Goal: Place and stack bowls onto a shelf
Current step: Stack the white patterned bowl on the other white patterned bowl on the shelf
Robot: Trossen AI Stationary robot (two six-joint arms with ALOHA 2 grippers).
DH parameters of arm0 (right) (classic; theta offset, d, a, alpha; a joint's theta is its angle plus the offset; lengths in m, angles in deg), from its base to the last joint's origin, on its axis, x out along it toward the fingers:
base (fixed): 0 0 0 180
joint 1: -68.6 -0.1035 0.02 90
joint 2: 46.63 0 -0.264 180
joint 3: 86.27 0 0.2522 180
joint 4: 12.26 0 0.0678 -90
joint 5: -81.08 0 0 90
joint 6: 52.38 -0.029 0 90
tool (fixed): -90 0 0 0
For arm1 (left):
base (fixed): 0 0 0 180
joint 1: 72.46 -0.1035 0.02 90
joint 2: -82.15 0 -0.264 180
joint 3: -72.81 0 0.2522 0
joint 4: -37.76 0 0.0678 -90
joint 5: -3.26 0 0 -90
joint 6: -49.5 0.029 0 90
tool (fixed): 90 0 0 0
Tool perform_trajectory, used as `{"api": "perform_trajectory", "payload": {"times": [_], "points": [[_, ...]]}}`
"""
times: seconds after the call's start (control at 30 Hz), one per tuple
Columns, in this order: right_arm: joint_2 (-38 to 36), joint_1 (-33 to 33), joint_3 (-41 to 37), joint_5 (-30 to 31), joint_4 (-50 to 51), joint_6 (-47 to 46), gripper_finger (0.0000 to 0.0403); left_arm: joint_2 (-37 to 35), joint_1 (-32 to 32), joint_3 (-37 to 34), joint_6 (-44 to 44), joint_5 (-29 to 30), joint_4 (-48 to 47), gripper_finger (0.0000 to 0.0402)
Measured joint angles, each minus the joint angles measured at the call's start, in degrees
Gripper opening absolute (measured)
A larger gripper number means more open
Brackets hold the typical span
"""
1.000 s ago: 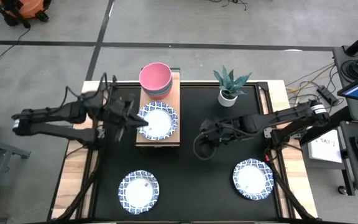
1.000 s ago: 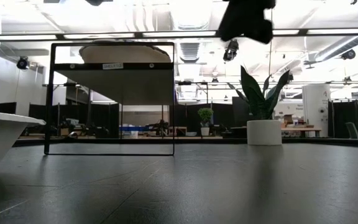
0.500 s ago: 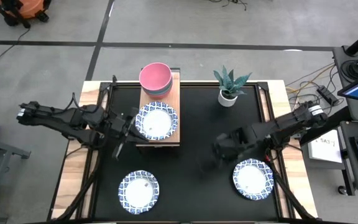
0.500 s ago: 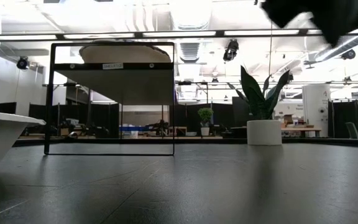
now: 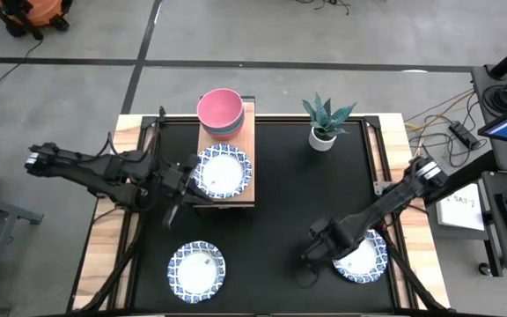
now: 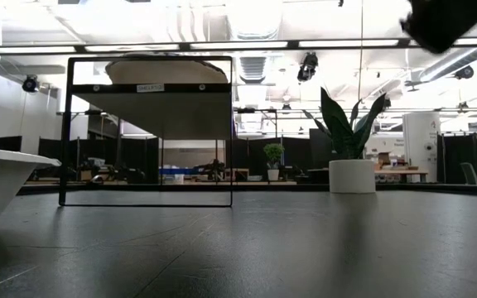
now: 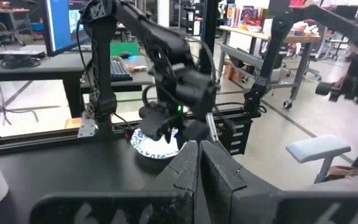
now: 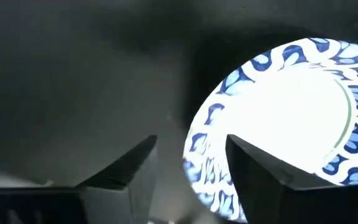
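Bowls are already gathered at the far end of the long light-wood plank shelf (image 5: pixel 250 158), where a deep pink bowl (image 5: pixel 219 107) is nested on a darker one (its colour is mostly hidden); a shallow white dish with a blue patterned rim (image 5: pixel 223 171) is set on the near end of the same plank, so the wide pieces are kept apart from the deep ones. Two more blue-rimmed white dishes are left on the black tabletop (image 5: pixel 280 255): one near the front-left corner (image 5: pixel 196 268), one near the front-right corner (image 5: pixel 359 255). The right gripper (image 8: pixel 188 163) is held low over the inner rim of the front-right dish (image 8: pixel 278 118), its fingers spread wide with one to either side of the rim, presumably so that the rim can be pinched for lifting; nothing is gripped yet. The left gripper (image 5: pixel 173 184) is parked just beside the shelf's left edge, its fingers pressed together and holding nothing, apparently kept clear of the other arm's work.
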Motion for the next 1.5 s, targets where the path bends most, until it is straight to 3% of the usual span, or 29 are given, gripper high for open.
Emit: {"api": "perform_trajectory", "payload": {"times": [0.13, 0.33, 0.9, 1.1, 1.2, 1.3, 1.5], "points": [[4.9, -0.8, 0.0, 0.0, 0.1, 0.9, 0.0194, 1.0, 1.2, 0.0, -0.6, 0.0, 1.4, 0.0000], [10.0, -1.0, 0.0, -0.8, 0.3, 4.1, 0.0181, 2.6, 2.7, 0.0, -1.8, 0.0, 3.2, 0.0000], [10.5, -1.0, 0.0, -1.6, 0.3, 7.1, 0.0033, 4.2, 3.5, 0.0, -2.4, 0.0, 5.5, 0.0000], [7.7, -0.9, 4.3, -1.2, 4.4, 10.5, 0.0011, 4.1, 3.5, 0.0, -2.1, 0.0, 5.5, 0.0000], [5.9, -0.7, 9.5, 3.2, 9.9, 11.4, 0.0012, 3.9, 3.5, 0.0, -1.9, 0.0, 5.5, 0.0000], [4.7, -0.2, 16.4, 11.7, 14.4, 13.1, 0.0012, 3.6, 3.5, 0.0, -1.1, 0.1, 5.5, 0.0000], [3.5, 0.4, 30.5, 34.0, 16.3, 28.5, 0.0012, 2.9, 3.5, 0.0, -0.6, 0.1, 5.8, 0.0000]]}}
